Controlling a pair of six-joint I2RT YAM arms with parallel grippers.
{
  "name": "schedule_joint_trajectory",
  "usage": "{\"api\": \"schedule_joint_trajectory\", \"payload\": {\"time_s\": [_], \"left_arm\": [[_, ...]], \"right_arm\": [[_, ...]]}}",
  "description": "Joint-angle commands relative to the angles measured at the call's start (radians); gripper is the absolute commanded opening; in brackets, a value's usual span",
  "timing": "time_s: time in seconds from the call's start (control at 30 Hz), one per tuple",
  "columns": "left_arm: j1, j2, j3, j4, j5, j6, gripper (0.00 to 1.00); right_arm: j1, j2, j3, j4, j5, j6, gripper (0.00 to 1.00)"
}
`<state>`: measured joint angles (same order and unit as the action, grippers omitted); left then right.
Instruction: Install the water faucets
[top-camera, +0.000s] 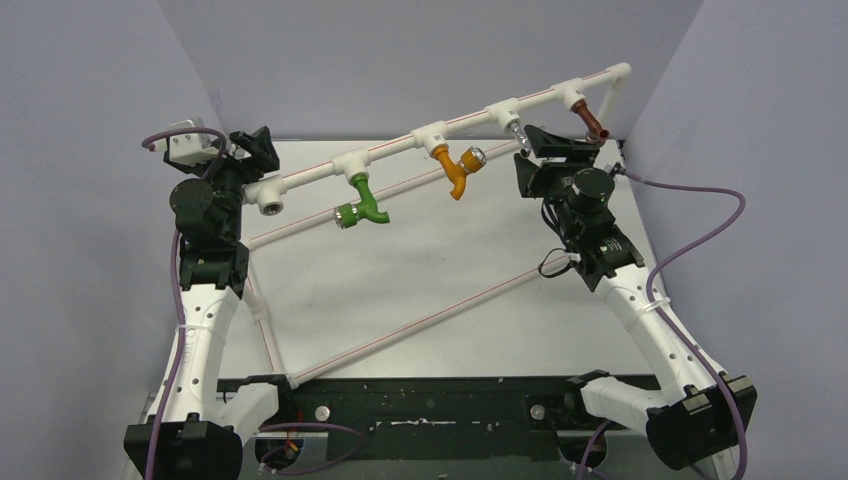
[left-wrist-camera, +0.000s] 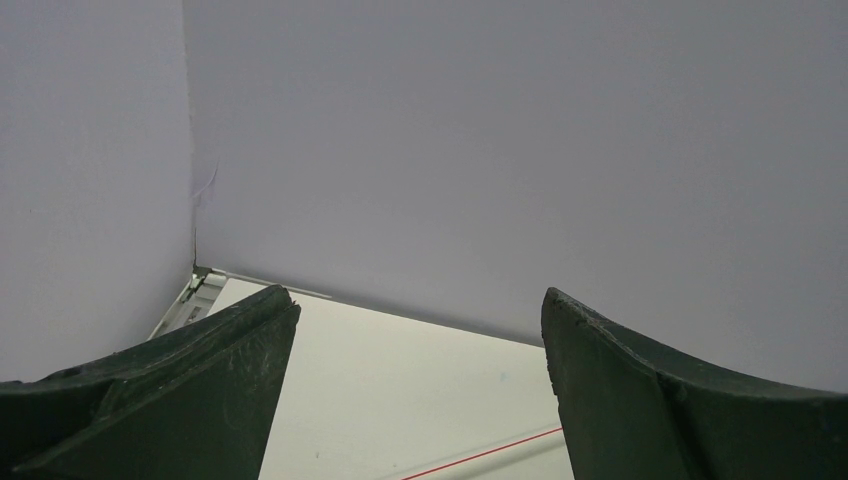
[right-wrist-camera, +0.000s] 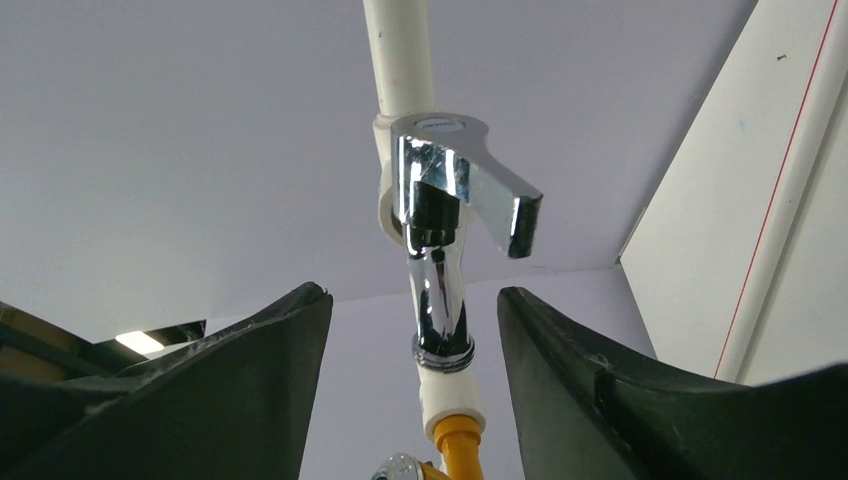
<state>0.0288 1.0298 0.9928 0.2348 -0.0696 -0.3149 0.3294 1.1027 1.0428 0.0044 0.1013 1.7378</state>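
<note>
- Writing: small lettering sits on the round cap of the chrome tap (right-wrist-camera: 440, 230), too small to read. A thin red line runs along the white pipe (top-camera: 400, 152).
- Appearance: mirror-bright metal, with a flat lever handle, a dark stem under it and a ringed lower end.
- Location: at a tee on the raised pipe, between the orange tap (top-camera: 458, 170) and the brown tap (top-camera: 593, 123), above the far right of the desk (top-camera: 400, 290).
- Axis: in the right wrist view the body runs up and down the picture. The lever juts to the right.
- Right fingers (right-wrist-camera: 250, 380): spread on either side of the tap, with a gap on both sides.
- Left fingers (left-wrist-camera: 200, 380): spread wide, nothing between them.
</note>
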Motion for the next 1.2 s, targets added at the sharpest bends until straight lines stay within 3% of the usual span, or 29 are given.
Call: {"api": "schedule_joint_trajectory", "payload": {"time_s": [0.0, 0.4, 0.7, 1.17], "left_arm": [[0.01, 0.047, -0.089, -0.292, 0.046, 0.005, 0.9], [0.01, 0.047, -0.089, -0.293, 0.042, 0.006, 0.9], [0.01, 0.049, -0.088, -0.295, 0.046, 0.007, 0.9], [0.012, 0.047, -0.09, -0.292, 0.053, 0.005, 0.9]], "right_arm": [[0.009, -0.079, -0.001, 0.021, 0.014, -0.157, 0.68], [-0.019, -0.203, 0.01, -0.13, 0.002, -0.661, 0.73], [-0.019, -0.259, -0.009, 0.039, -0.163, -1.252, 0.73], [-0.014, -0.257, -0.098, 0.213, -0.275, -1.988, 0.79]]}}
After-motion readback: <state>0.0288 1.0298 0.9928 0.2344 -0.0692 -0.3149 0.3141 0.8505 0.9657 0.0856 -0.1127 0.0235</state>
